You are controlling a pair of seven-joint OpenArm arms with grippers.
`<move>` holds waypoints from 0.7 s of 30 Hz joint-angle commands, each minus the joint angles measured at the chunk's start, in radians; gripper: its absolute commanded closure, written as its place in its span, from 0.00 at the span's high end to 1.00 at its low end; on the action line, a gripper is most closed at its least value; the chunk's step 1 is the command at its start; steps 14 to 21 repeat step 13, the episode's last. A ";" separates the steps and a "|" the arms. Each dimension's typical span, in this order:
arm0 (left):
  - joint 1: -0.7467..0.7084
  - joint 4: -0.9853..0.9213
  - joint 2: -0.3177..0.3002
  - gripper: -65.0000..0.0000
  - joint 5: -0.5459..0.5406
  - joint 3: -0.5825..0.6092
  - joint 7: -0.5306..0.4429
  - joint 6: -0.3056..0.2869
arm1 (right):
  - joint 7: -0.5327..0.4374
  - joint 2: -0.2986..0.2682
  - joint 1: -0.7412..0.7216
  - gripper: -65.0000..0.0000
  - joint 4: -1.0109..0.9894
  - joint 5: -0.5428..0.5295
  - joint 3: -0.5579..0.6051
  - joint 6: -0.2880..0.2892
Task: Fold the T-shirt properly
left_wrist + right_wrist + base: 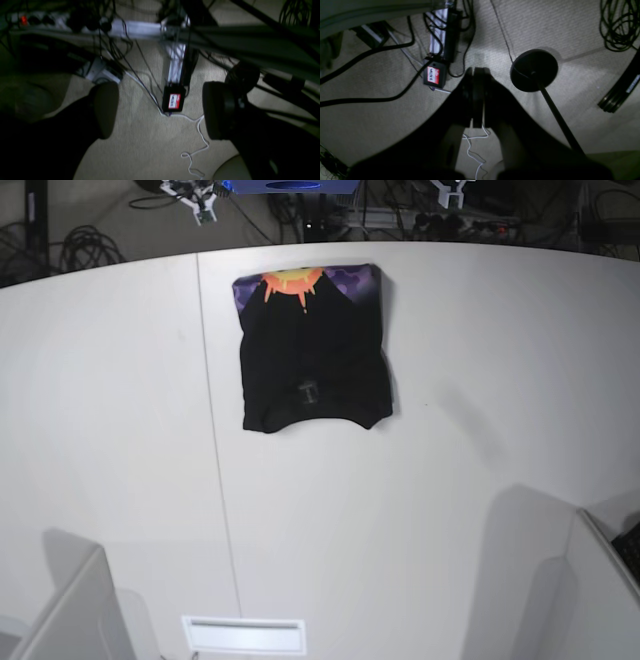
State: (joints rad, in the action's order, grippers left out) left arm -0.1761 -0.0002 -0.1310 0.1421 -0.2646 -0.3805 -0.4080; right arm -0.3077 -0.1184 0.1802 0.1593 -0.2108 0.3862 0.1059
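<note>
While the T-shirt (313,350) lay folded into a compact rectangle near the far edge of the white table (420,510), we saw a strip of purple, orange and yellow print showing along its far end, with a small tag on the black cloth nearer us. Neither arm reached over it in the base view. Our left gripper (160,110) hung with its jaws spread wide and nothing between them, above beige carpet (140,140) and a black box with a red label (173,100). Our right gripper (477,97) had its jaws pressed together, gripping nothing we could make out, beside a round black stand base (533,70) and loose white cable (472,147).
</note>
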 commanded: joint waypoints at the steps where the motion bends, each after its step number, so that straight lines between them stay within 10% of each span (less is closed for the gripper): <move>1: -0.004 0.000 -0.006 0.78 -0.003 0.000 -0.010 -0.006 | -0.008 -0.007 0.002 0.00 0.001 -0.003 0.001 0.002; 21: -0.003 0.001 -0.006 0.78 -0.002 -0.002 -0.012 -0.006 | -0.011 -0.004 0.008 0.00 0.001 -0.003 0.001 0.002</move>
